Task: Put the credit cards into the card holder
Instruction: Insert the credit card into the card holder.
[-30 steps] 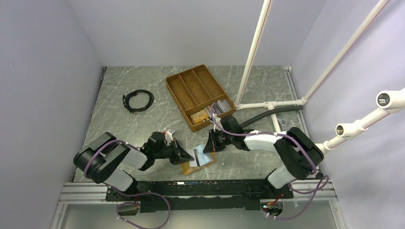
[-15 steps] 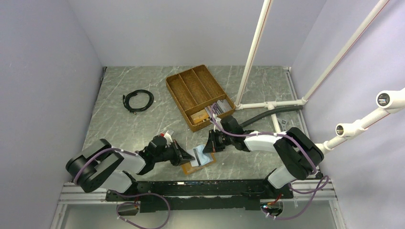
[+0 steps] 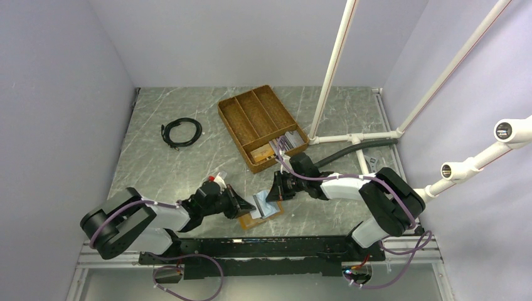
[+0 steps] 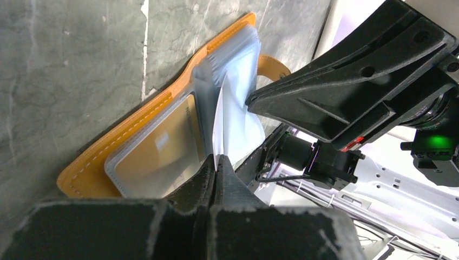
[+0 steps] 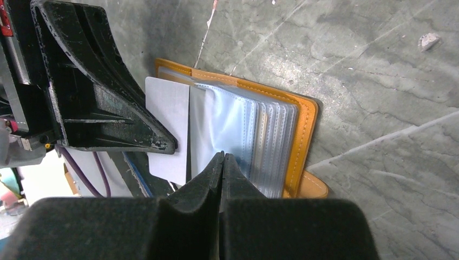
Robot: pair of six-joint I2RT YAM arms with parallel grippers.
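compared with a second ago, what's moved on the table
The left arm's elbow swung out to the left and toward the near edge; the left gripper turned with it, and the white card at its tip looks slightly re-angled over the card holder. Both sets of jaws stayed shut. The right gripper, wicker tray and cable did not move.

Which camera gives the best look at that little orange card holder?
The right wrist view: the card holder lies open, its clear sleeves fanned. The left wrist view shows its orange cover and a gold card from a low angle; the top view shows it only small.
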